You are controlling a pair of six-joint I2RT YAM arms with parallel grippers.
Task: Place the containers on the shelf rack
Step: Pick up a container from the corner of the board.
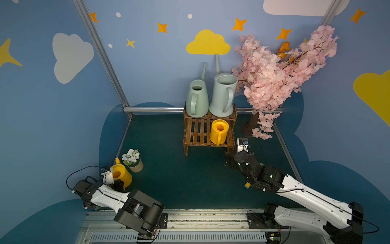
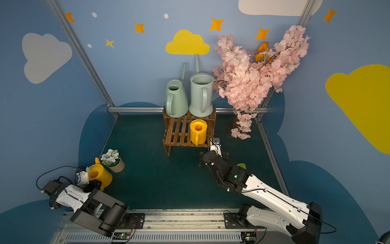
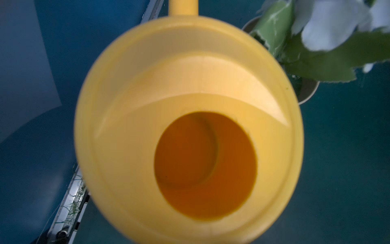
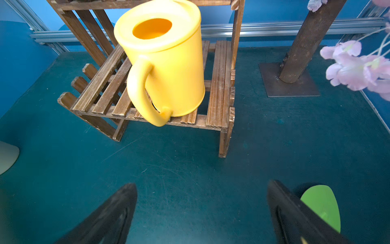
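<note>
Here, yellow can upright, seemingly pointing rearward

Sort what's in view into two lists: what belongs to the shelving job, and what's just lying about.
Belongs to the job:
- rack
- narrow tall can and wide tall can, both on its top shelf
- yellow can on the lower shelf
- second yellow can, beside the flower pot, not yet on the rack

Just lying about:
- flower pot
- pink blossom tree
- green toy shovel

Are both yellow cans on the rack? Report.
No: one yellow can stands on the shelf rack's lower tier; the other yellow can is off it, beside the flower pot.
</note>
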